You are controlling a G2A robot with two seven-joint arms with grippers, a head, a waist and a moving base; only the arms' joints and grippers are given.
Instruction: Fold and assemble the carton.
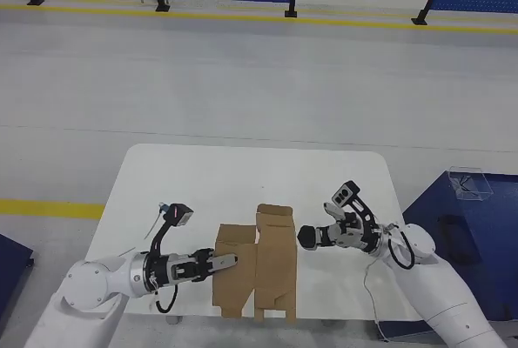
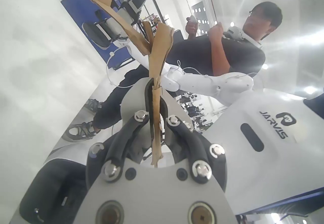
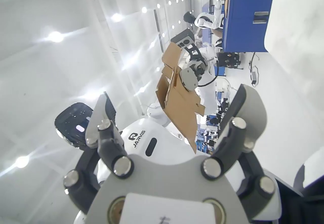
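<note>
Both arms are smooth white rounded shells: left arm (image 1: 97, 287) at 7 o'clock in top view, right arm (image 1: 437, 283) at 4 o'clock. Each wrist has a blk camera (image 1: 178, 214) on a bracket. Blk cable loop (image 1: 403, 252) at the right wrist; thin white cable (image 2: 195, 72) w/ ties along the right forearm. Left gripper (image 2: 155, 101) & right gripper (image 3: 174, 98): lt-grey palm plate, blk linkage bars, silver round screws (image 2: 140, 115) at pivots, grey finger shells w/ blk pads. Torso (image 3: 164, 156) white, dark oblong slot + dark logo mark. Head (image 3: 72, 121) glossy blk.
</note>
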